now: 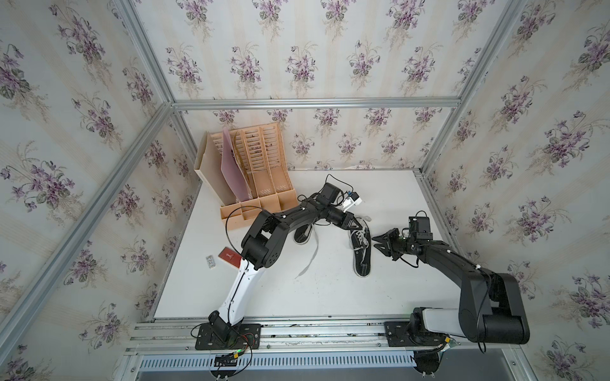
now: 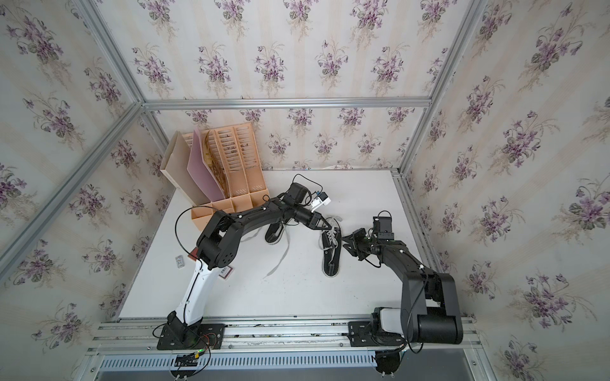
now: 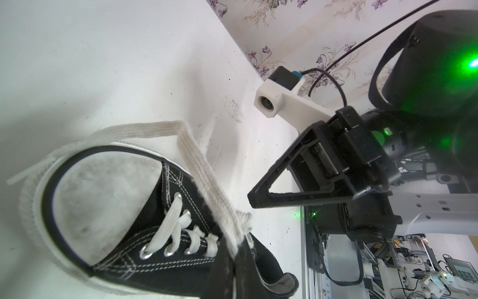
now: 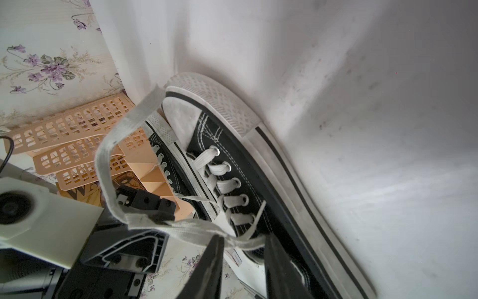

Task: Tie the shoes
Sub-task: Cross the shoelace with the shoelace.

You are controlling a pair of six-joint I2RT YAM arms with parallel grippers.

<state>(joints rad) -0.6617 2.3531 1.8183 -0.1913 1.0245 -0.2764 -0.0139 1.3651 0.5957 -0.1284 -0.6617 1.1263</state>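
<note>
The shoe (image 1: 361, 250) lies on the table (image 1: 297, 297). The left gripper (image 1: 359, 226) pinches its lace (image 3: 199, 170) tight. The right gripper (image 4: 244, 242) is partly open beside the shoe. If it shuts crooked, the lace may slip out.

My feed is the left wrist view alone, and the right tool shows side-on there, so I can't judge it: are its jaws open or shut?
Observer: Open. In the right wrist view the right tool has its jaws apart, and a strand of the lace shows beyond the gap between them.
Operator: I see one shoe only. Where is the other?
Observer: In both top views the second shoe lies partly under the left arm, between your shoe and the file rack.
</note>
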